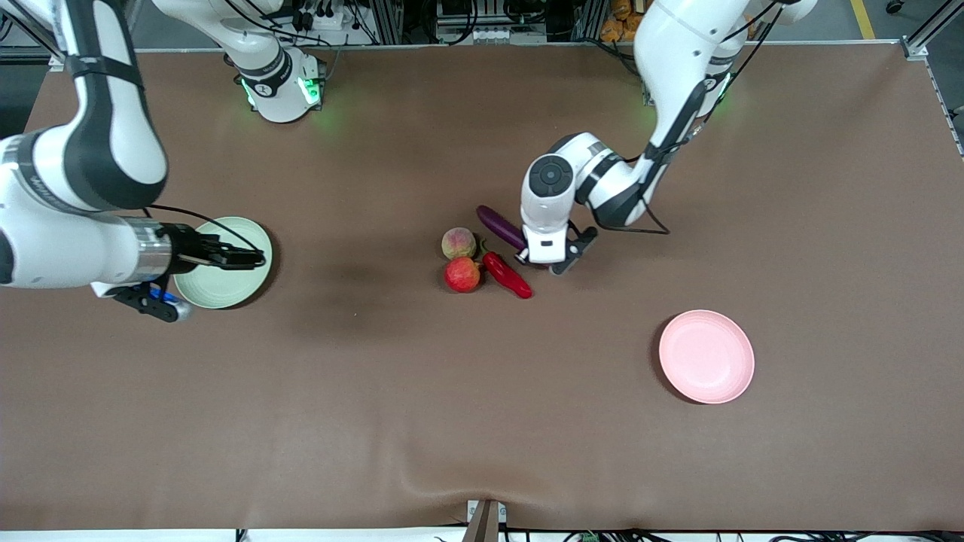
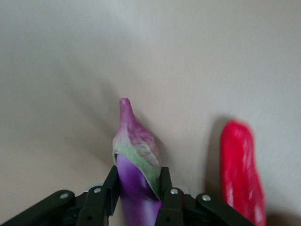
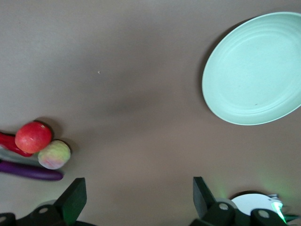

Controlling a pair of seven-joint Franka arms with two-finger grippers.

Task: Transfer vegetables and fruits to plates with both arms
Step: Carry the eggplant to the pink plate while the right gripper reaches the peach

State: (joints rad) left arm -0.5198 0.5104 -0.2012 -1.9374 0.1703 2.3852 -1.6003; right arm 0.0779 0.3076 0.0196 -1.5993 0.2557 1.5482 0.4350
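The purple eggplant (image 1: 499, 225) (image 2: 136, 193) lies on the brown table with my left gripper (image 1: 529, 257) (image 2: 138, 173) shut on it just below its green cap. The red chili pepper (image 1: 507, 275) (image 2: 241, 169) lies right beside it, nearer the front camera. The peach (image 1: 459, 243) (image 3: 54, 154) and the red apple (image 1: 462, 275) (image 3: 33, 137) sit touching each other next to the chili. My right gripper (image 1: 256, 258) (image 3: 138, 188) hovers open and empty over the edge of the pale green plate (image 1: 226, 290) (image 3: 254, 70). The pale pink plate (image 1: 706, 356) is bare.
The right arm's base (image 1: 279, 83) stands at the table's back edge. A black cable (image 1: 640, 226) loops from the left wrist down to the table. Open brown cloth lies between the produce and each plate.
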